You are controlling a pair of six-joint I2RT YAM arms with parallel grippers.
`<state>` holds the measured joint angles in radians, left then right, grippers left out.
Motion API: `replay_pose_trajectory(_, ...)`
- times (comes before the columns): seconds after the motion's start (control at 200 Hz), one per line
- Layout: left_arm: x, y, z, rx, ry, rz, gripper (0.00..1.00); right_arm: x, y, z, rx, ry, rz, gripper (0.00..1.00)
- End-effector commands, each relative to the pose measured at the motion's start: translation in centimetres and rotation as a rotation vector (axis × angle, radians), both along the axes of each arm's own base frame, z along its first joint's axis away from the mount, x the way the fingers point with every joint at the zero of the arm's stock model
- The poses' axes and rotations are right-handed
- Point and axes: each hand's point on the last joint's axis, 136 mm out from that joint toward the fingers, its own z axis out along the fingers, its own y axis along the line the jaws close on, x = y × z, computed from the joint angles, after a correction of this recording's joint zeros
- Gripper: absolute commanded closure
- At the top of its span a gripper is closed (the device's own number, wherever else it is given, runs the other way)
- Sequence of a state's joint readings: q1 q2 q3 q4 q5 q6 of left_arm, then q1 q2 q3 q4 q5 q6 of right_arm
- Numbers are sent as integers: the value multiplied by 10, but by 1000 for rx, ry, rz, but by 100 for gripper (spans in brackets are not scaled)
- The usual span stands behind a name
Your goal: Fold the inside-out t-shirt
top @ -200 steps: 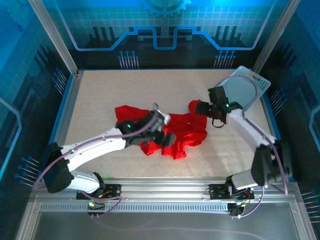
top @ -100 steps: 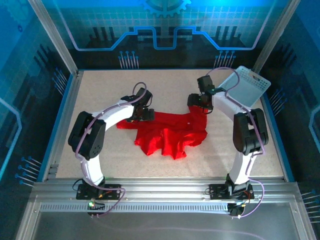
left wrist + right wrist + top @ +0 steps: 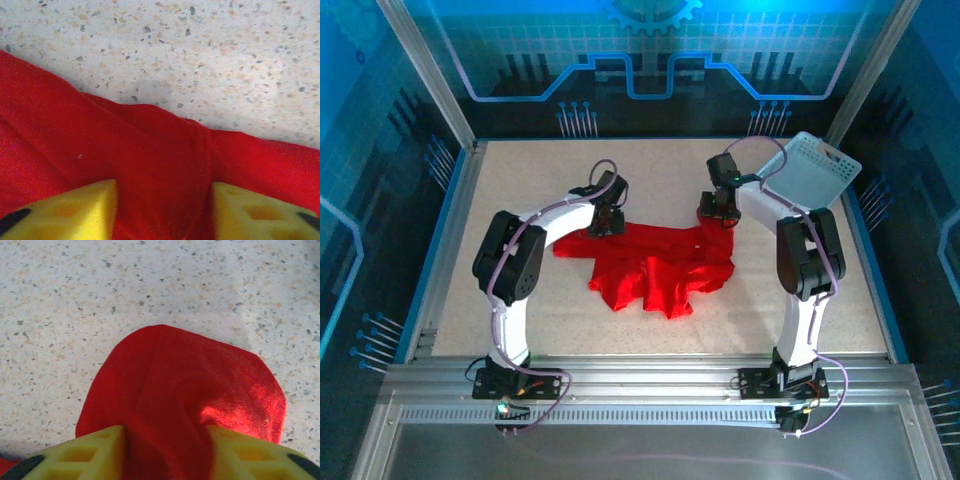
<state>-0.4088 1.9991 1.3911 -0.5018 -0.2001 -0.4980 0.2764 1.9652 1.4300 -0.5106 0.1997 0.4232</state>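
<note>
**Both arms arched over the far edge of the red shirt**

The inside-out t-shirt (image 3: 660, 265) lies rumpled at the centre of the speckled table (image 3: 520, 180), spread in a wide band with its loose, bunched part hanging toward the lower middle of the top view.

The left arm rises from its base at the lower left, bends at an elbow left of centre, and curves up and to the right. This brings the left gripper (image 3: 603, 222) down onto the shirt's upper left edge. The right arm mirrors it from the lower right, with its elbow right of centre and its forearm reaching up and left. The right gripper (image 3: 718, 215) sits on the shirt's upper right corner, near the light blue basket (image 3: 815, 175) tilted at the upper right.

In the left wrist view, the yellow fingers (image 3: 75, 210) flank a raised crease of red cloth. In the right wrist view, the fingers (image 3: 95, 450) stand either side of a rounded flap. Both sets of jaws are still part open and closing, with the fingers at the bottom of each frame.
</note>
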Motion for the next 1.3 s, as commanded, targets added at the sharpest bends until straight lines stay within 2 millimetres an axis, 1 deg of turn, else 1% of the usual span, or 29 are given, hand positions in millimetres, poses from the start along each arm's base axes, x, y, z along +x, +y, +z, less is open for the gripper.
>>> replay_pose_trajectory(0.0,12,8,3,-8,-11,21,59,-5,-8,19,-55,-27,-20,58)
replay_pose_trajectory(0.065,13,11,5,-9,-18,28,67,-9,-12,26,-72,-42,-26,58)
replay_pose_trajectory(0.1,14,11,6,-9,-21,30,71,-11,-11,31,-86,-55,-14,54)
replay_pose_trajectory(0.135,14,12,6,-7,-25,30,74,-14,-9,37,-107,-70,2,46)
replay_pose_trajectory(0.14,14,12,6,-7,-24,30,74,-14,-7,39,-110,-77,10,44)
replay_pose_trajectory(0.195,15,13,7,-8,-27,30,78,-17,4,46,-124,-100,60,35)
replay_pose_trajectory(0.25,15,13,9,-7,-32,30,81,-22,19,51,-141,-116,113,30)
replay_pose_trajectory(0.28,15,13,10,-8,-36,29,83,-24,26,50,-149,-115,141,28)
replay_pose_trajectory(0.355,15,14,11,-8,-40,34,87,-28,36,42,-180,-82,164,27)
replay_pose_trajectory(0.395,15,14,12,-7,-42,32,88,-29,39,32,-193,-64,170,27)
replay_pose_trajectory(0.435,15,14,12,-9,-44,32,90,-29,38,24,-214,-48,165,26)
replay_pose_trajectory(0.52,15,13,12,-16,-44,28,93,-29,29,9,-270,-8,135,28)
replay_pose_trajectory(0.655,14,13,11,-22,-45,29,100,-28,19,-3,-331,27,101,36)
replay_pose_trajectory(0.74,13,14,12,-20,-48,32,100,-28,14,-1,-363,28,87,44)
replay_pose_trajectory(0.81,13,16,14,-16,-54,36,100,-28,8,4,-377,17,69,53)
replay_pose_trajectory(0.875,13,21,18,-12,-69,47,100,-28,2,15,-368,-10,52,65)
replay_pose_trajectory(0.92,13,25,23,-9,-83,59,100,-29,-3,27,-362,-41,31,75)
replay_pose_trajectory(1.005,12,36,34,-10,-116,86,100,-34,-13,48,-328,-94,3,86)
replay_pose_trajectory(1.075,10,47,45,-14,-146,113,100,-38,-19,67,-256,-134,-19,91)
replay_pose_trajectory(1.155,7,60,61,-15,-182,147,100,-45,-26,84,-174,-173,-48,94)
replay_pose_trajectory(1.256,2,73,83,-26,-240,181,100,-53,-25,102,-88,-221,-38,96)
replay_pose_trajectory(1.296,-1,79,93,-29,-261,198,100,-56,-24,112,-60,-248,-35,97)
